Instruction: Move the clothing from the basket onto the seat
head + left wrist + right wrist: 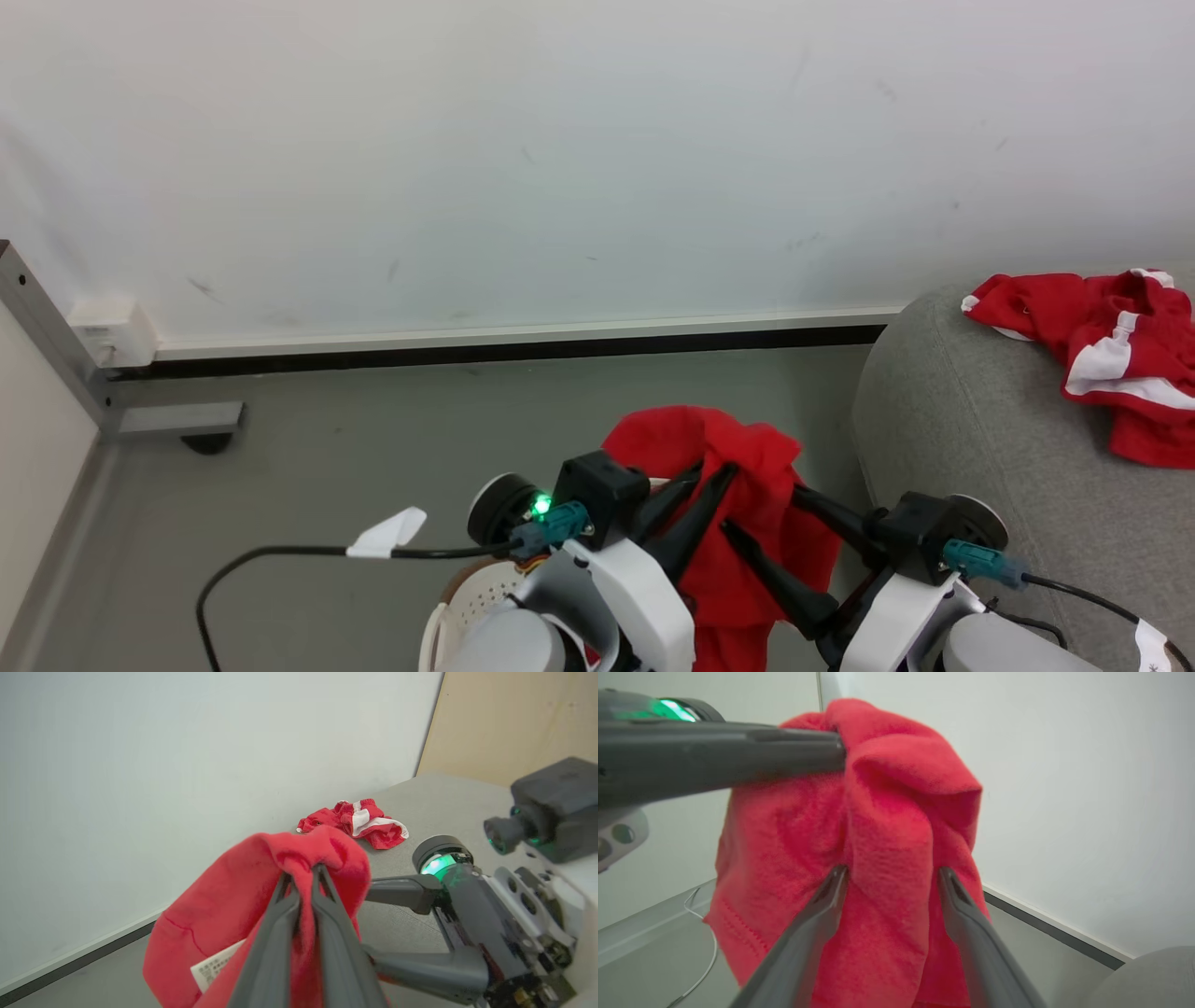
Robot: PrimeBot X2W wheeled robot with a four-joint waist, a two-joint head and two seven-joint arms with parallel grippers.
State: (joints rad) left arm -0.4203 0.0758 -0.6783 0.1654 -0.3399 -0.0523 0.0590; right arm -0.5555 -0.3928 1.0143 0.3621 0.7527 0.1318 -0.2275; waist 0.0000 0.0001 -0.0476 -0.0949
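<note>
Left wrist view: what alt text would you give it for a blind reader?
The left hand pinches a fold of a red garment between two dark fingers, before a white wall. The right hand, fingers apart, sits at the right; a red-and-white garment lies on the grey sofa behind.

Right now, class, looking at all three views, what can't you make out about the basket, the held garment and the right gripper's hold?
- Basket: head view, behind the left forearm and cut by the bottom edge; contents hidden.
- Held red garment: head view, lower part cut by the bottom edge; its label, left wrist view, too small to read.
- Right gripper: right wrist view, fingers straddle a fold; whether they pinch it is unclear.
</note>
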